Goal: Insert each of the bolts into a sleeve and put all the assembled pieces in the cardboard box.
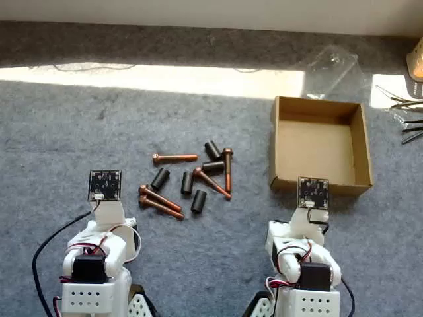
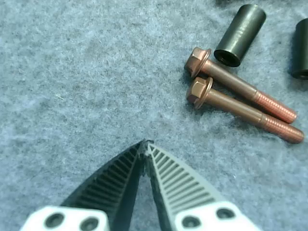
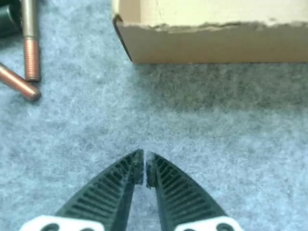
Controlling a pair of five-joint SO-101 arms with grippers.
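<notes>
Our left gripper [image 2: 146, 144] and right gripper [image 3: 144, 156] are both pinched together, holding nothing, above grey carpet [image 1: 66, 132]. We see the bolts [image 1: 175, 158] and sleeves [image 1: 187, 182] scattered loose near the cardboard box [image 1: 317, 148], which sits just ahead of our right gripper

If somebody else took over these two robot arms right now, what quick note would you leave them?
Grippers: left gripper and right gripper are both shut, holding nothing, low over the carpet.
Things: five bolts and five sleeves lie loose and separate on the carpet, left of the cardboard box.
Done: nothing; no bolt is in a sleeve, and nothing is in the box.
Left: sleeve every bolt, then box all five.
</notes>
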